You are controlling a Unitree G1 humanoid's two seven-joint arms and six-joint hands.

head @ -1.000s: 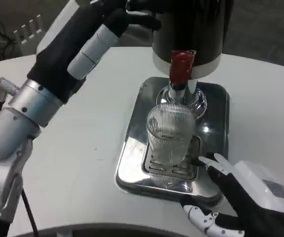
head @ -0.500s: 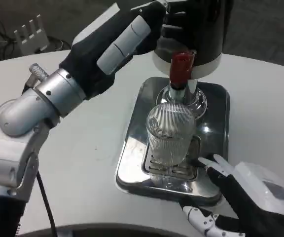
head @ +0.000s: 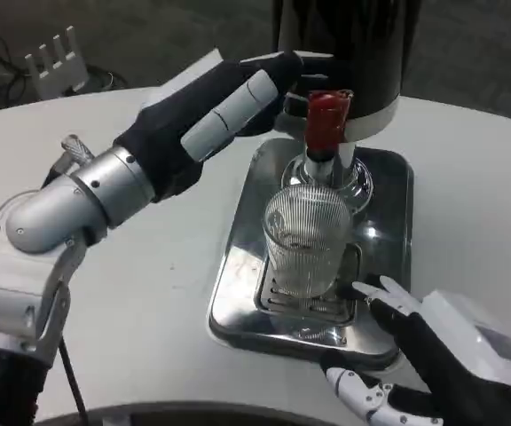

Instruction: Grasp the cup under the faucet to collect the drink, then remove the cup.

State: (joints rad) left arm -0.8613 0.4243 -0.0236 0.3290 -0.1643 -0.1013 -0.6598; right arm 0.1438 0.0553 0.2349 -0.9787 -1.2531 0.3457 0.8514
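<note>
A clear ribbed glass cup (head: 307, 240) stands upright on the drip grate of a shiny metal tray (head: 389, 191), directly under the faucet with its red tap handle (head: 328, 120). The black dispenser body (head: 349, 44) rises behind it. My left hand (head: 220, 111) reaches in from the left with fingers extended beside the red handle, close to the dispenser's base; whether it touches is unclear. My right hand (head: 424, 355) sits low at the front right, fingers spread, fingertips just right of the cup's base and holding nothing.
The white table (head: 149, 266) stretches around the tray, with open surface to the left. My left forearm (head: 69, 204) crosses the table's left side. A small white rack (head: 56, 58) stands on the floor beyond the far left edge.
My left hand has come down and forward, from beside the dispenser body to the level of the red tap handle. The right hand has stayed almost still beside the cup. The cup has stayed put.
</note>
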